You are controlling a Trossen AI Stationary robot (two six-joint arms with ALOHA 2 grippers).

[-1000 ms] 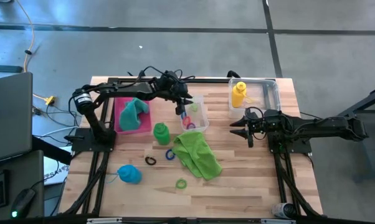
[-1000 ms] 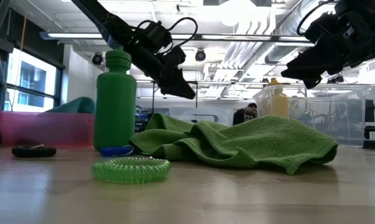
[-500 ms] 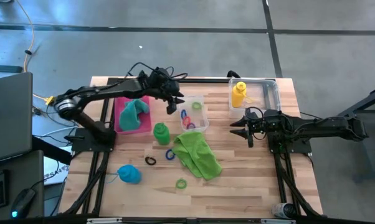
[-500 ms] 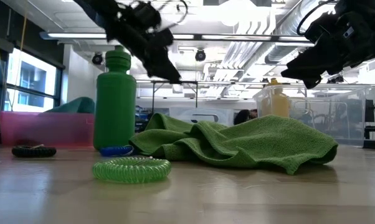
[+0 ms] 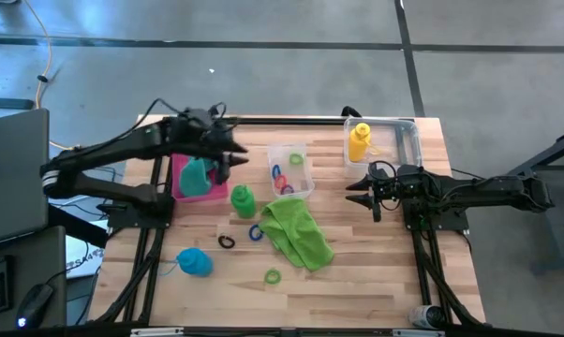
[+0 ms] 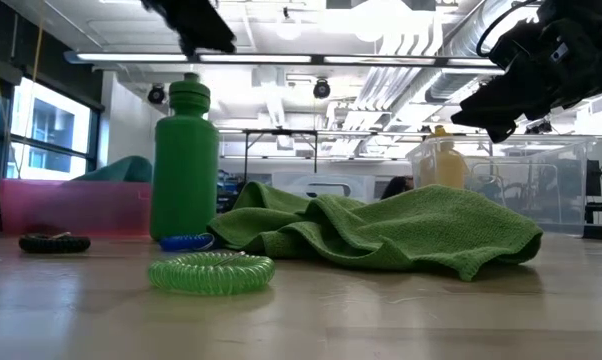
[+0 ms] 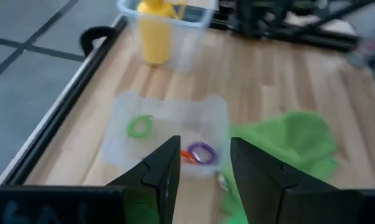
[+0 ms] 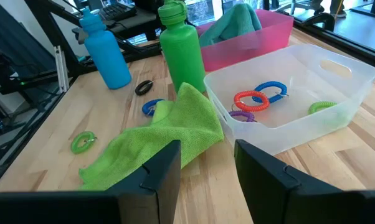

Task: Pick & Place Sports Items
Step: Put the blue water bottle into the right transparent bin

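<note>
My left gripper (image 5: 230,156) hangs open and empty above the pink tray (image 5: 181,157), which holds the teal towel (image 5: 199,175). Only its tip shows at the top of the low view (image 6: 196,22). The green bottle (image 5: 242,198) stands beside the tray. The lime green towel (image 5: 297,233) lies crumpled on the table. The blue bottle (image 5: 195,262) lies near the front left. The yellow bottle (image 5: 359,142) stands in the larger clear box (image 5: 401,140). Several coloured rings (image 8: 251,99) lie in the small clear box (image 5: 290,171). My right gripper (image 5: 353,193) waits open at the right, touching nothing.
Loose rings lie on the wood: a black one (image 5: 226,241), a blue one (image 5: 256,232) by the lime towel, and a green one (image 5: 273,276) toward the front. Bare wood stretches along the near edge and between the towel and my right arm.
My left gripper has risen and drawn back from over the small clear box toward the table's left edge, and now hangs above the pink tray. In the low view it has climbed almost out of the picture. My right arm has kept still.
</note>
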